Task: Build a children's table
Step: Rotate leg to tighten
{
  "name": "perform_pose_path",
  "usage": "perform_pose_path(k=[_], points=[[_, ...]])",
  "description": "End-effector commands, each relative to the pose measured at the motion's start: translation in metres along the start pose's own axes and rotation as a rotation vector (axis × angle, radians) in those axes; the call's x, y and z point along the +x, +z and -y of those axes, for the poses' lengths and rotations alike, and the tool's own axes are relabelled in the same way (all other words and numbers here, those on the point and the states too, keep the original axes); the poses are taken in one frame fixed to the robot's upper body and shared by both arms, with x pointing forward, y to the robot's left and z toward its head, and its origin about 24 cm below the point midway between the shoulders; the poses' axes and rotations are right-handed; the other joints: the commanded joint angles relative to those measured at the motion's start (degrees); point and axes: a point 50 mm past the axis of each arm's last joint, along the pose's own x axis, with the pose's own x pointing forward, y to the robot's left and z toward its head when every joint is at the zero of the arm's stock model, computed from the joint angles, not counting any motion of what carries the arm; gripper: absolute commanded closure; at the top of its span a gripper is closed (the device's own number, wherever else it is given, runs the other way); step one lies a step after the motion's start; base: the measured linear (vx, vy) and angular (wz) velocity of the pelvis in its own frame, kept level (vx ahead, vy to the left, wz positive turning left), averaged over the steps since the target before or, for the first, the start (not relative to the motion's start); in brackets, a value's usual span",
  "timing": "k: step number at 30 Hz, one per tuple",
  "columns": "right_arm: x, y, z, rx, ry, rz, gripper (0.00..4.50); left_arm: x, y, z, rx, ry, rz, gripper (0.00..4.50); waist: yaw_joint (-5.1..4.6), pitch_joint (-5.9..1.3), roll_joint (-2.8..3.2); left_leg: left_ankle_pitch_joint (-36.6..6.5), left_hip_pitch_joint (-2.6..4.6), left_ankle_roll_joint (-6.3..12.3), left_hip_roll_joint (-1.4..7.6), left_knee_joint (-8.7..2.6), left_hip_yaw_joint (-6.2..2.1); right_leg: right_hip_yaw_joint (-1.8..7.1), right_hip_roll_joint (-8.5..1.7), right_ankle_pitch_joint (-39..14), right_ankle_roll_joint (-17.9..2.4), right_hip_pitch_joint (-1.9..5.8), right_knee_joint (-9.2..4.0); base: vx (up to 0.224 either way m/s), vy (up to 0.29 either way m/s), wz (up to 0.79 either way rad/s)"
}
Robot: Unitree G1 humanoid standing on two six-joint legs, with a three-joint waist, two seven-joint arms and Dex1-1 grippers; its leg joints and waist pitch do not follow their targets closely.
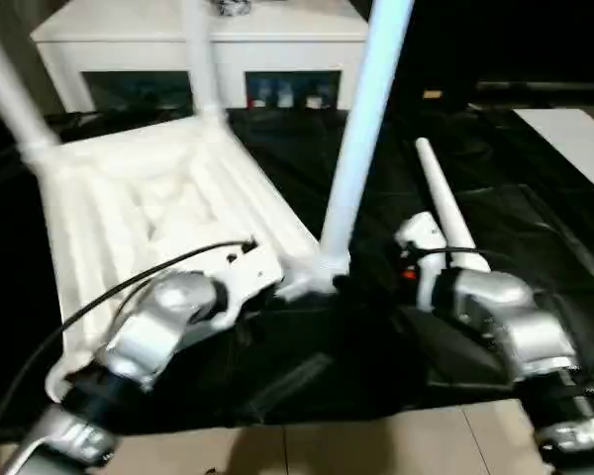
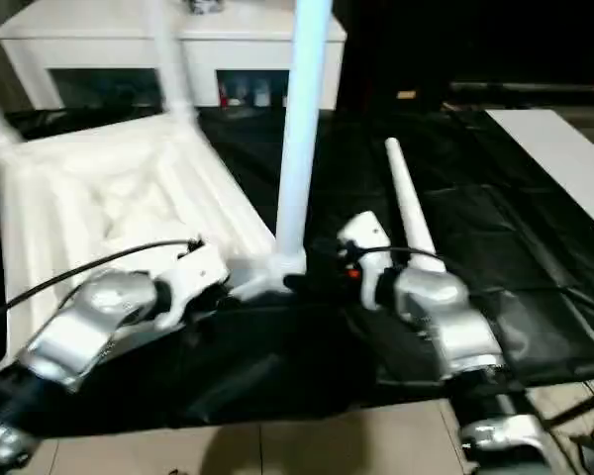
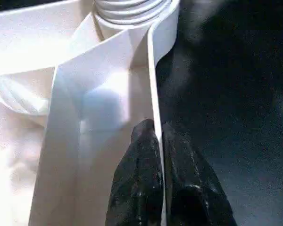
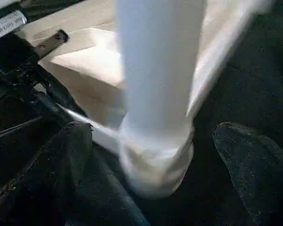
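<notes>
A: What is the biggest thing here?

B: A black sheet [image 1: 535, 228] covers the work table, and on it one white table top [image 1: 139, 213] lies upside down with its ribbed underside up. Behind it stands one white cabinet [image 1: 198, 45] with glass-fronted compartments; small things sit behind the glass, too blurred to name.

A: How many legs can you count?

B: Four. Three stand upright, screwed into the corners of the top: a far-left leg [image 1: 10, 94], a far leg [image 1: 200, 59] by the cabinet, and a near leg [image 1: 361, 129] at the corner closest to the robot's right arm. One loose leg [image 1: 444, 203] lies flat on the sheet just beside the right arm, its thin end pointing away from the robot.

A: And the claws?

B: Two. The left gripper [image 3: 155, 141] is clenched on the thin side wall of the table top, one black finger on each face of that wall, near the corner socket with the near leg's threaded base. The left arm reaches in over the near edge of the top.

A: The right one?

B: The right gripper [image 4: 155, 155] is released, its two fingers [image 4: 254, 165] spread wide on either side of the near leg's base, with a gap between each finger and the leg.
</notes>
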Motion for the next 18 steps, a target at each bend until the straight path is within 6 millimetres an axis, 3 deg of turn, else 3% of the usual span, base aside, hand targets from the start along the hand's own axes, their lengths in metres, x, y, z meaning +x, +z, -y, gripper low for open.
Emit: perform_pose_path(k=[1, 6, 12, 18], points=[[-0.0016, 0.0002, -0.0043, -0.009, 0.052, -0.023, 0.03, 0.0047, 0.0104, 0.0140, 0.067, -0.116, 0.024, 4.50, -0.24, -2.86, 0.29, -8.74, 0.64, 3.63, 1.17, -3.92, 0.81, 3.06, -2.47, 0.30, -14.30, 2.62, -4.38, 0.000, 0.000, 0.00], [-0.0043, -0.0028, -0.0073, -0.030, 0.113, -0.084, 0.03, 0.0011, 0.0095, 0.0104, 0.067, -0.102, 0.012, 4.50, -0.04, -2.73, -0.19, -8.44, 0.44, 3.57, 1.06, -3.99, 1.02, 3.17, -2.58, 0.12, -14.02, 2.80, -4.34, 0.000, 0.000, 0.00], [-0.0005, -0.0061, -0.0065, -0.046, 0.111, -0.115, 0.03, -0.0006, 0.0089, 0.0108, 0.072, -0.111, 0.014, 4.50, -0.30, -2.84, -0.32, -7.98, 0.36, 3.36, 0.98, -3.87, 1.06, 3.33, -2.66, -1.01, -13.28, 2.81, -4.41, 0.000, 0.000, 0.00], [0.0010, -0.0062, -0.0057, -0.044, 0.112, -0.119, 0.63, -0.0012, 0.0078, 0.0100, 0.071, -0.107, 0.008, 4.50, -0.30, -2.91, -0.39, -6.52, 0.31, 3.99, 0.93, -3.74, 1.08, 3.26, -2.56, 0.95, -13.70, 2.85, -4.18, 0.000, 0.000, 0.00]])
